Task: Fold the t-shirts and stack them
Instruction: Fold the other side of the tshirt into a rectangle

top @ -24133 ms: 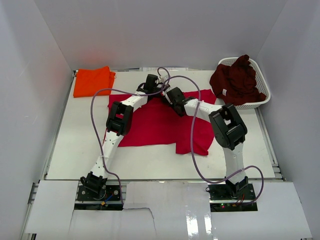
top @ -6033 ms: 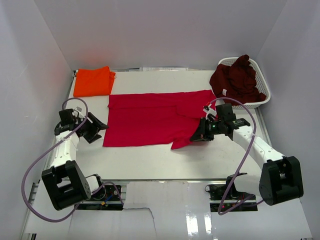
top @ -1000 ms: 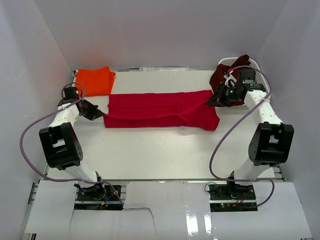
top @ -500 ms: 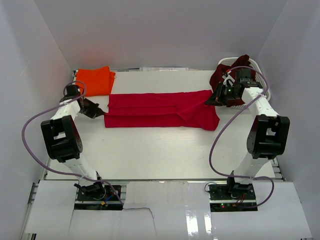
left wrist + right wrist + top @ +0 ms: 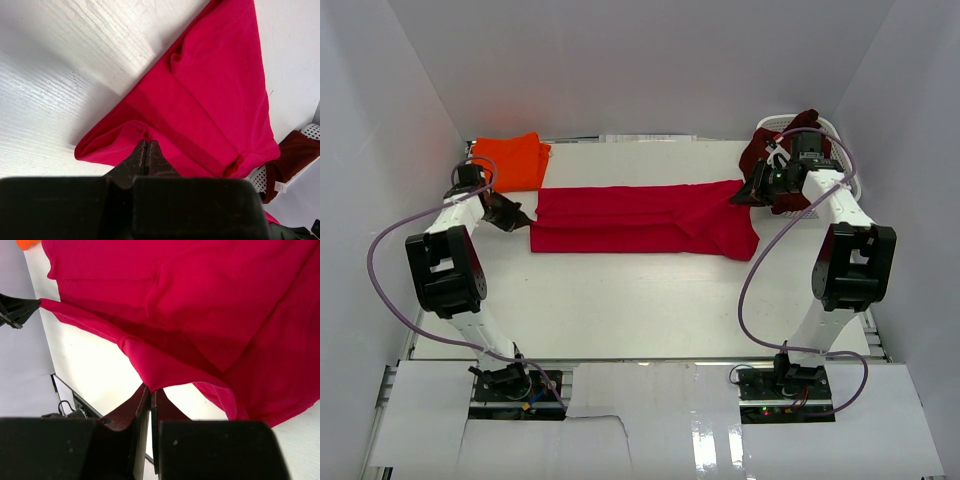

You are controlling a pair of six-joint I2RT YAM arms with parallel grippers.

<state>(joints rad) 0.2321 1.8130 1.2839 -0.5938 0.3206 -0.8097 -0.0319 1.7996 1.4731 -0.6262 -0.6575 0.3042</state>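
Observation:
The crimson red t-shirt [image 5: 640,220] lies as a long folded band across the back half of the table. At its left end my left gripper [image 5: 523,218] is shut on the cloth's edge [image 5: 131,132]. At its upper right corner my right gripper [image 5: 743,197] is shut on a pinched edge [image 5: 155,375], held a little above the table. A folded orange t-shirt [image 5: 507,161] rests at the back left. The dark maroon t-shirt [image 5: 794,160] with a white tag is heaped in the basket; it also shows in the left wrist view [image 5: 292,155].
A white lattice basket [image 5: 844,170] sits at the back right corner, close behind my right arm. White walls enclose the table on three sides. Purple cables loop from both arms over the near table.
Both grippers have carried the red shirt's near edge a little farther back, so the folded band is narrower and sits closer to the rear.

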